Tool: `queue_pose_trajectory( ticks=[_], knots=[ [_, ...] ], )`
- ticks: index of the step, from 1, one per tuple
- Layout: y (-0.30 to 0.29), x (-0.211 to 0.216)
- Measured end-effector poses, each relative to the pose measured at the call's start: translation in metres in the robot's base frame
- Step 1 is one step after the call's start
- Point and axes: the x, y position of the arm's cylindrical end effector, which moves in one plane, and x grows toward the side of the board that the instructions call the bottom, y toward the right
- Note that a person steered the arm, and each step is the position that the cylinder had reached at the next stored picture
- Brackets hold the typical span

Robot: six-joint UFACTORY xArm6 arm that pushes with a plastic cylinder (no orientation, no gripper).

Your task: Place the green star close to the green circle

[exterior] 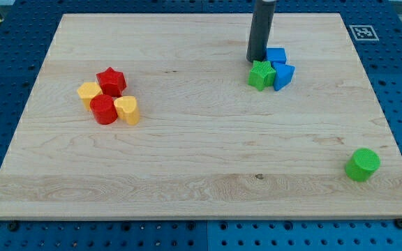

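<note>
Nearest us, the green circle point(363, 164) waits alone at the view's bottom right. Far up the board point(187, 160), the green star point(262, 74) sits jammed against two blue blocks point(279, 68). My tip point(257, 58), a bare rod holding nothing, stands just behind the star, seemingly poised to shove it down toward the circle.

My tip point(257, 59) is set just behind the green star point(262, 74). The green circle point(362, 164) is seen well apart, on the worktop point(201, 174).
</note>
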Motion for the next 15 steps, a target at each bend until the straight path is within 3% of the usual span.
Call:
queue_pose_trajectory(
  ticks=[5,8,12,13,15],
  knots=[
    [0.012,0.048],
    [-0.019,0.056],
    [0.008,0.115],
    [0.008,0.145],
    [-0.016,0.156]
  ],
)
